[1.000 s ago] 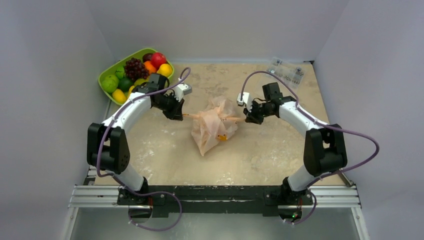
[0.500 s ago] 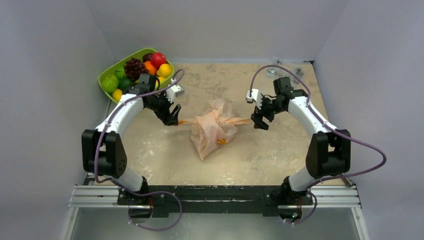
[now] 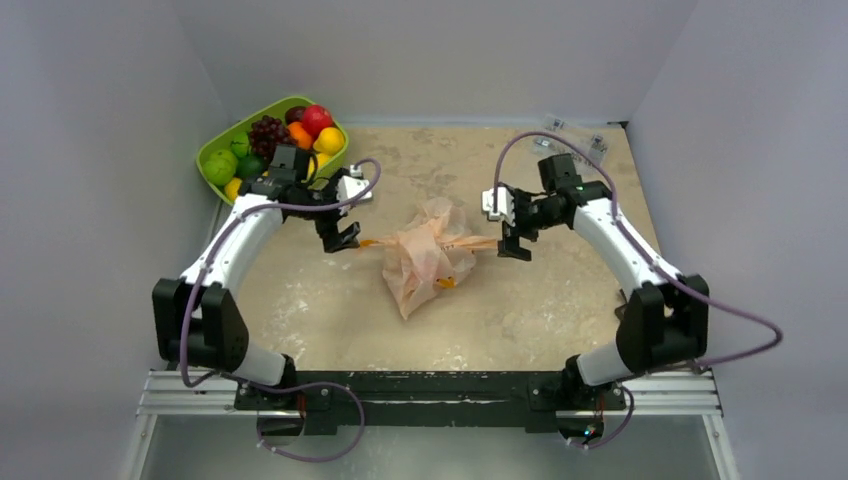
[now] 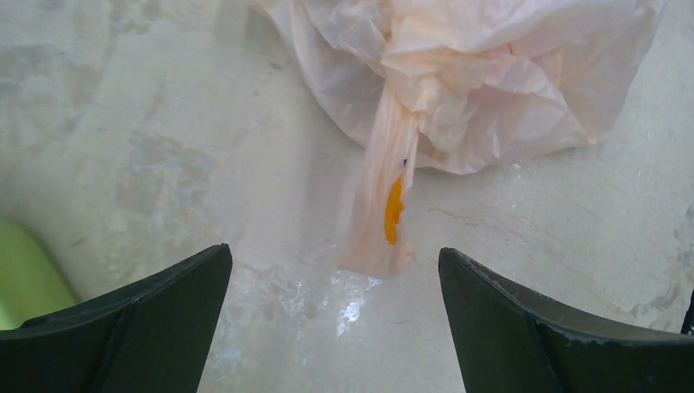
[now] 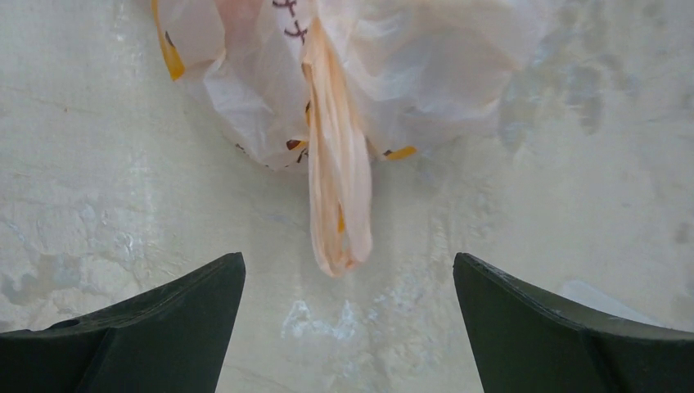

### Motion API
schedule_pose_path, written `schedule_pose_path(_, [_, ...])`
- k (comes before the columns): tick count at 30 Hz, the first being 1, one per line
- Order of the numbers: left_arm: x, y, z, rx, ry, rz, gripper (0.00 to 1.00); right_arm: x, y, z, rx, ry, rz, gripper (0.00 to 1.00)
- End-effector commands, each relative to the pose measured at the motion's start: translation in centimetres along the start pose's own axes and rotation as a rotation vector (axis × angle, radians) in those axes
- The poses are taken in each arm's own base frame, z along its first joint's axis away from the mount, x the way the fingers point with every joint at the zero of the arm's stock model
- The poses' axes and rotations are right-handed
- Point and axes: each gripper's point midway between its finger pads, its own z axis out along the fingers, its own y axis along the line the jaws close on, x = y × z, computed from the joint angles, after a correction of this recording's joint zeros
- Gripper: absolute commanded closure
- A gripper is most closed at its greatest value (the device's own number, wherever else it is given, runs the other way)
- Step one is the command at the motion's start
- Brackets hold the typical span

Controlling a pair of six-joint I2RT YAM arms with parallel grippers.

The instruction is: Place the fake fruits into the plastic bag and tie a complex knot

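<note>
Where plastic bag (image 3: 425,262) lies, grey walls (image 3: 430,50) enclose beige tabletop (image 3: 540,300).

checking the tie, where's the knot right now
In the top view the knot sits atop the plastic bag, midway between the open left gripper and the open right gripper, held by neither.

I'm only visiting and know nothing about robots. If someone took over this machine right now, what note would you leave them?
Left claw: open, empty; a peach strap end lies just ahead of it.
Right claw: open, empty; the other strap end lies ahead.
Thin peach-orange plastic bag: mid-table, handles bunched into a knot.
Glossy fake fruits: a heap sits in the lime-green oval tray, far left corner.
Under way: tying the knot.
Left: bag contents can't be seen; tray fruits unbagged.
</note>
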Motion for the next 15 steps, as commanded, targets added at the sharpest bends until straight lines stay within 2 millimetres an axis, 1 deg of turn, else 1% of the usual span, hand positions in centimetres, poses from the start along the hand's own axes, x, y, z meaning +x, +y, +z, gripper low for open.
schedule_pose_path(1, [1.5, -2.3, 3.3, 0.146, 0.027, 0.13, 0.02, 2.7, 0.5, 3.1, -0.083, 0.069, -0.034, 0.01])
schedule_pose_path(3, [2.0, -2.5, 5.1, 0.144, 0.074, 0.186, 0.06, 2.9, 0.4, 4.2, -0.083, 0.074, -0.059, 0.01])
schedule_pose_path(4, [2.7, -2.5, 6.1, 0.146, 0.115, 0.196, 0.08, 3.1, 0.6, 4.9, -0.091, 0.078, -0.069, 0.02])
schedule_pose_path(5, [2.8, -2.6, 6.9, 0.145, 0.134, 0.203, 0.11, 3.4, 0.9, 5.5, -0.092, 0.08, -0.073, 0.02])
schedule_pose_path(6, [3.0, -2.5, 7.5, 0.139, 0.148, 0.192, 0.15, 3.7, 0.5, 6.1, -0.071, 0.081, -0.093, 0.02])
schedule_pose_path(8, [3.5, -2.0, 8.3, 0.119, 0.178, 0.169, 0.24, 4.4, 0.2, 7.3, -0.033, 0.092, -0.097, 0.08])
schedule_pose_path(9, [3.8, -1.7, 8.6, 0.107, 0.191, 0.164, 0.3, 4.7, -0.2, 7.8, -0.006, 0.099, -0.095, 0.13])
schedule_pose_path(11, [4.2, -1.3, 8.7, 0.085, 0.211, 0.15, 0.36, 4.9, -0.9, 8.4, 0.032, 0.101, -0.081, 0.24])
schedule_pose_path(13, [4.5, -1.3, 8.7, 0.079, 0.224, 0.13, 0.44, 4.6, -1.5, 8.8, 0.063, 0.089, -0.062, 0.37])
schedule_pose_path(15, [4.3, -1.3, 8.6, 0.069, 0.225, 0.088, 0.56, 4.2, -2.0, 8.8, 0.09, 0.076, -0.033, 0.5])
